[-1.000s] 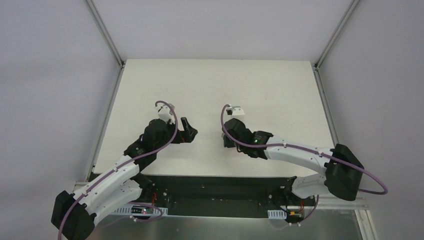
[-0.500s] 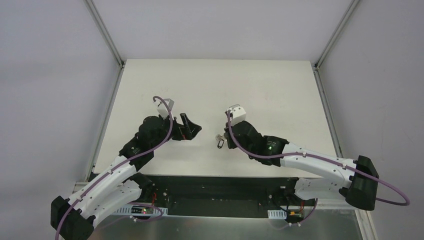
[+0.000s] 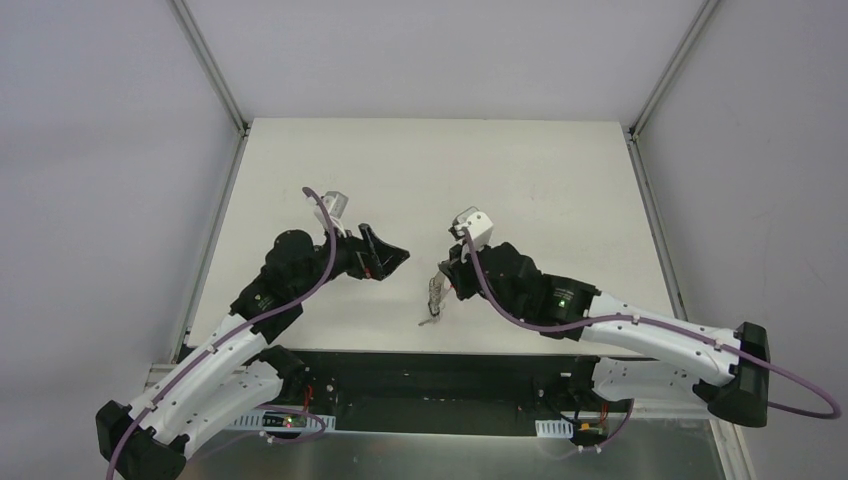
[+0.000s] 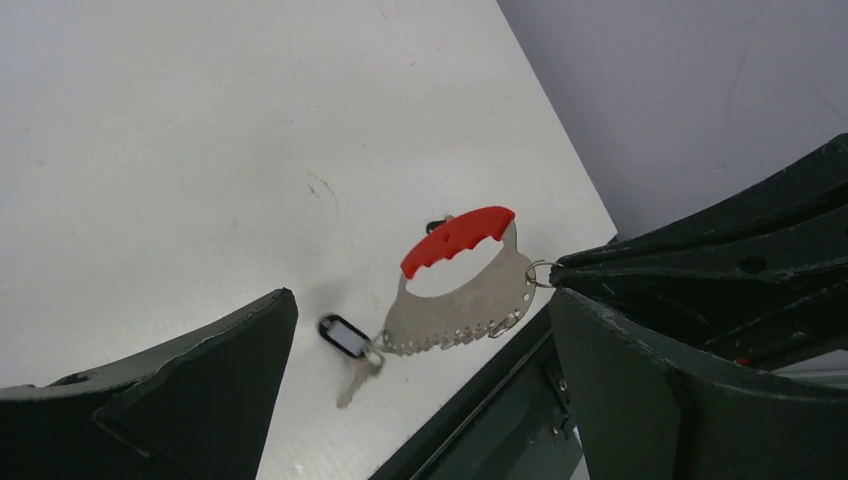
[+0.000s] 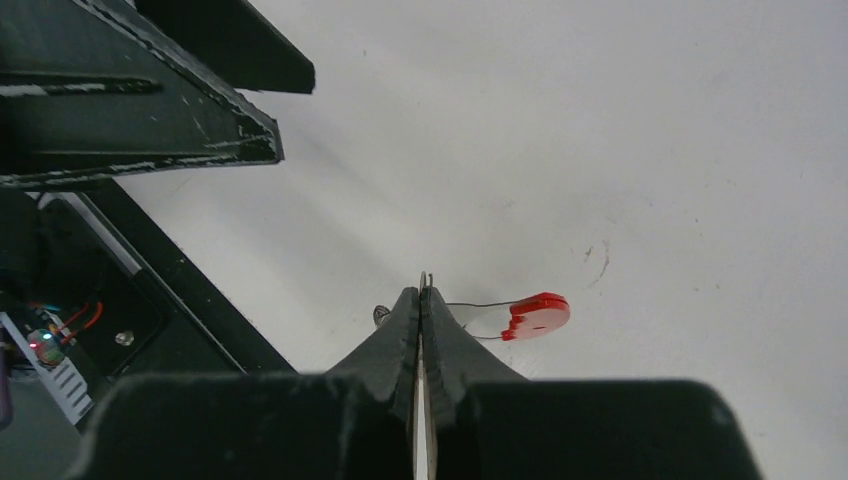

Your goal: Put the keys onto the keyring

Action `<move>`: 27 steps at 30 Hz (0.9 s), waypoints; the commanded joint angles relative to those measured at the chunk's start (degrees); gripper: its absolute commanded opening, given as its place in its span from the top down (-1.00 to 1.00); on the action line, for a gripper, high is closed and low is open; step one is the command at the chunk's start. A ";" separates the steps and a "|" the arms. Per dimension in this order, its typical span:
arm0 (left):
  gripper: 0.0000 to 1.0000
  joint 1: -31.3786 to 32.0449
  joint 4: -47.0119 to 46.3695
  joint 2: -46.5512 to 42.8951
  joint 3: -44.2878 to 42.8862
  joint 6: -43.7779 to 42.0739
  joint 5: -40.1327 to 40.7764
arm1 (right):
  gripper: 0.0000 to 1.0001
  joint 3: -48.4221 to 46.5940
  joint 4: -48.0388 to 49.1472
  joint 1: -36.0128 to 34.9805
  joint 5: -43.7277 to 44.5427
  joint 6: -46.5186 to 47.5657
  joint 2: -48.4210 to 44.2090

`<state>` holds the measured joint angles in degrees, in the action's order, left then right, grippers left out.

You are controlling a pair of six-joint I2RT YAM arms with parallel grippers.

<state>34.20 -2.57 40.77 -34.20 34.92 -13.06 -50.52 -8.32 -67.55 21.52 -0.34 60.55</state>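
Observation:
My right gripper (image 3: 447,280) is shut on a thin silver wire loop (image 4: 540,272) of the keyring (image 3: 434,296) and holds it above the table. The keyring's grey curved strap (image 4: 465,308) and red crescent tag (image 4: 458,240) hang from that loop. The tag also shows in the right wrist view (image 5: 538,315), beside my shut gripper (image 5: 420,295). The small key (image 4: 345,340) has a silvery head and blade and dangles, blurred, at the strap's lower end (image 3: 428,320). My left gripper (image 3: 392,262) is open and empty, its fingers (image 4: 200,380) pointing at the keyring from the left.
The white table (image 3: 420,180) has a black near edge rail (image 3: 430,362). Grey walls and metal frame posts (image 3: 210,70) stand round the table. The left gripper's fingers (image 5: 150,100) fill the top left of the right wrist view.
My right gripper has risen from the table with the keyring, which now dangles with the key below it. My left gripper has moved a little right toward it, still open.

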 commanded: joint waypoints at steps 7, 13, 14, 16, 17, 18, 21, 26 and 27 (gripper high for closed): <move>-0.97 0.57 -17.04 -3.80 1.06 3.37 -10.79 | 1.00 -0.91 12.83 -0.19 -14.59 4.45 -8.71; -0.93 0.52 -25.98 -5.44 2.86 4.12 -16.55 | 1.00 -4.48 8.92 -0.15 -25.49 5.59 -10.45; -0.92 0.52 -27.81 -5.79 3.09 4.37 -17.96 | 1.00 -5.22 7.28 -0.13 -27.29 6.06 -10.65; -0.88 0.54 -30.67 -6.30 3.24 5.24 -21.17 | 1.00 -7.35 3.85 -0.12 -30.84 6.69 -10.83; -0.87 0.57 -32.29 -6.44 3.40 5.94 -22.71 | 1.00 -8.11 2.52 -0.13 -32.73 6.93 -10.82; -0.85 0.59 -33.95 -6.60 3.54 6.68 -24.06 | 1.00 -9.00 1.12 -0.13 -34.78 7.27 -10.83; -0.77 0.65 -38.88 -6.46 4.16 8.87 -28.12 | 1.00 -11.37 -2.85 -0.13 -39.49 8.00 -10.66; -0.64 1.13 -42.24 -5.59 4.40 10.03 -30.98 | 1.00 -13.40 -5.35 -0.11 -40.44 7.81 -10.87; -0.63 1.21 -42.25 -5.35 4.47 9.79 -30.97 | 1.00 -13.50 -5.52 -0.15 -39.88 7.70 -11.11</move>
<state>34.65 -37.78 35.00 -30.22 43.05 -39.44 -60.93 -12.60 -67.55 -15.55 6.52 50.96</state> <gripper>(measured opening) 0.827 0.006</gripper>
